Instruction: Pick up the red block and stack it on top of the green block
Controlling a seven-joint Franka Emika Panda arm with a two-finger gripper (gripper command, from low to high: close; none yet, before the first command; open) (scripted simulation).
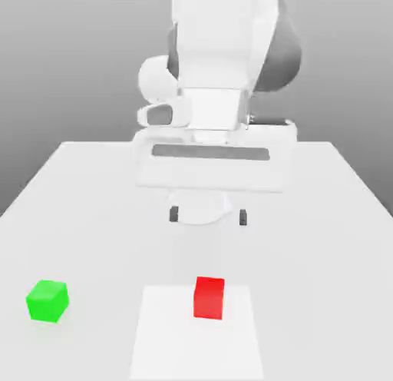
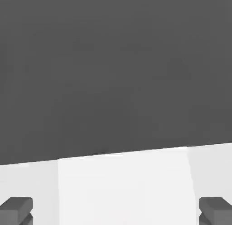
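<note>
Your arm: a white, smooth-shelled Panda with dark grey trim.
In the exterior view's upper centre you see bulky rounded white housings with grey shading at the joints, a wide white hand block crossed by a flat grey strip, and two small dark grey fingertips beneath; the hand view shows those fingers as blocky dark grey pads.

Exterior view: raised, facing the arm head-on across the bench, moderately near. Hand view: mounted on the hand, close, looking between end effector fingertips along the bench. Shared: pale square patch.
</note>
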